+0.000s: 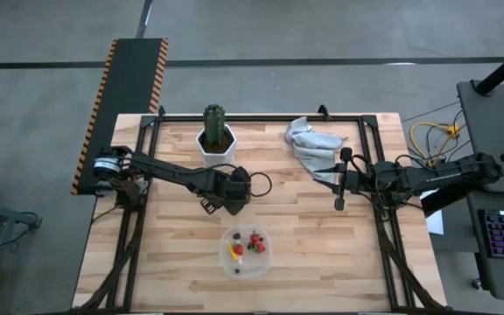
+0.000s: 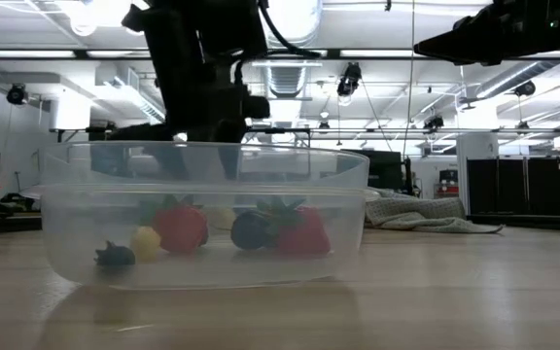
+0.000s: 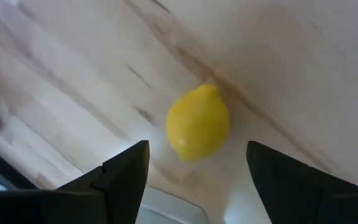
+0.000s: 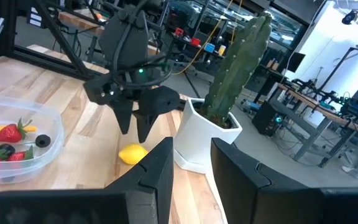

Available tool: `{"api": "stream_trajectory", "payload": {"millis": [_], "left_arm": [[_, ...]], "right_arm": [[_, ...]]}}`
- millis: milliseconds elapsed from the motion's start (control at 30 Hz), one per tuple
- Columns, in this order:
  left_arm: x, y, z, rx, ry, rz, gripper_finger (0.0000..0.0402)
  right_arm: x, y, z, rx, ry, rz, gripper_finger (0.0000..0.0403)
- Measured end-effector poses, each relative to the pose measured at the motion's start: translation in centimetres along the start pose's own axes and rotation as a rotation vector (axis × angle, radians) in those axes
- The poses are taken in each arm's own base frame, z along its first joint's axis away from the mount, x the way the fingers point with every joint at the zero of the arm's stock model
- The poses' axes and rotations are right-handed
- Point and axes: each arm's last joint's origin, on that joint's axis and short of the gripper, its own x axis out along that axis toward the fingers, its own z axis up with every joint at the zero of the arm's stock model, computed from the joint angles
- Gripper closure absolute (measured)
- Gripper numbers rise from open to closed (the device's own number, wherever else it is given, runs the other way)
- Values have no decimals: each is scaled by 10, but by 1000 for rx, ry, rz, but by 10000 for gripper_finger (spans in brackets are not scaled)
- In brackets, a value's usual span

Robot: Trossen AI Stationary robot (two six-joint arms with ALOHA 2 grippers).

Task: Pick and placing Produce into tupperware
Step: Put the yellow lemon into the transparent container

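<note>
A yellow lemon (image 3: 197, 124) lies on the wooden table between the tupperware and the cactus pot. My left gripper (image 4: 135, 132) hangs open just above it, pointing steeply down, one finger to each side and neither touching. From above, that gripper (image 1: 234, 188) hides the lemon. The clear tupperware (image 1: 246, 251) stands near the front edge. In it lie red strawberries (image 4: 8, 132), dark berries (image 4: 42, 140) and a small yellow piece (image 2: 146, 240). At the table's right, my right gripper (image 1: 336, 179) is held level above the table, open, with nothing between its fingers.
A tall green cactus (image 1: 214, 122) in a white pot (image 4: 201, 140) stands at the far edge, close behind the lemon. A crumpled grey cloth (image 1: 311, 144) lies at the far right. Bare wood stretches between the tupperware and the right arm.
</note>
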Motion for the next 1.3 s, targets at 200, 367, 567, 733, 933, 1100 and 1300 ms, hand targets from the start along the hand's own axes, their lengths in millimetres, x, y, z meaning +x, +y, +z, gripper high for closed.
{"api": "stream_trajectory", "payload": {"millis": [200,367,567,733,933,1100,1300], "left_arm": [[9,-5,0,73,-13,28,147],[10,-3,-1,108,-16,39,147],[17,-10,-4,185,-23,7,147],[24,-12,-5,180,-30,47,147],[27,-7,-8,158,-27,60,147],[30,-7,-13,171,-29,49,147],[39,-4,-23,125,-27,62,147]], "right_arm": [[0,0,0,3,0,0,303],[0,0,0,1,0,0,303],[0,0,0,0,0,0,303],[0,0,0,0,0,0,303],[0,0,0,-2,0,0,303],[0,0,0,-4,0,0,303],[0,0,0,-4,0,0,303]]}}
